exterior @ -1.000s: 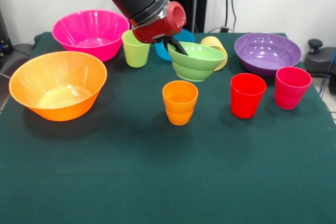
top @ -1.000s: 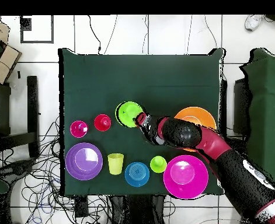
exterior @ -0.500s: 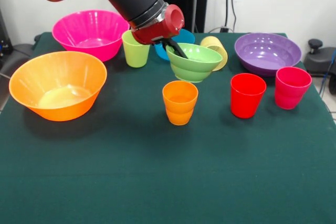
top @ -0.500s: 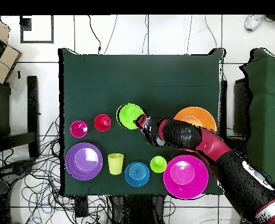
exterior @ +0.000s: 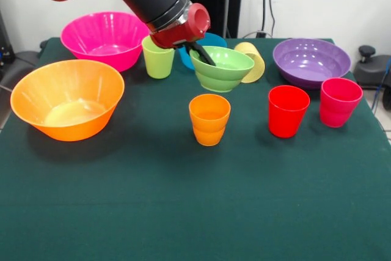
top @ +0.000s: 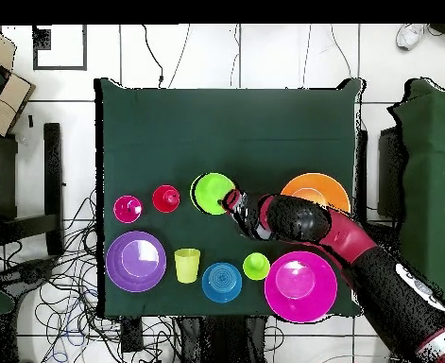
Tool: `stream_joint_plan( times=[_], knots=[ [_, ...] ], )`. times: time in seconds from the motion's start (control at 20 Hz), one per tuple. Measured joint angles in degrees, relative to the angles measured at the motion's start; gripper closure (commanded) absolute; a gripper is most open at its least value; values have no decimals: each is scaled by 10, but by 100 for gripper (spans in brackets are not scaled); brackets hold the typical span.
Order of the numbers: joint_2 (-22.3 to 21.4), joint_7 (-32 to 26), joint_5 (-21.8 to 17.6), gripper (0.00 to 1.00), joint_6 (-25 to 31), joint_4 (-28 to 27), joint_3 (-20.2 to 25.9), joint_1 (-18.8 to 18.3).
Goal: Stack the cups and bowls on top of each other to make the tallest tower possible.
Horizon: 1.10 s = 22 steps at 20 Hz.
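End effector (exterior: 200, 53) pinching rim of small light green bowl (exterior: 222, 68), one finger inside, bowl lifted clear of table (exterior: 183, 200) and tilted. Orange ribbed cup (exterior: 209, 118) upright on table, in front of and below bowl. Overhead: bowl (top: 213, 193) covers the cup. Blue bowl (top: 222, 282) near lime green cup (top: 256, 266).

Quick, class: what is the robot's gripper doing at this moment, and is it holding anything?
Gripper: shut on the rim of the small light green bowl, holding it in the air above and behind the orange ribbed cup.
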Motion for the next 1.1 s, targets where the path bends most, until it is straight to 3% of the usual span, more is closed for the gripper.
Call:
stream_joint_plan(
  times=[1.1],
  knots=[
    [0,0,2,100,12,0,0,-11]
  ],
)
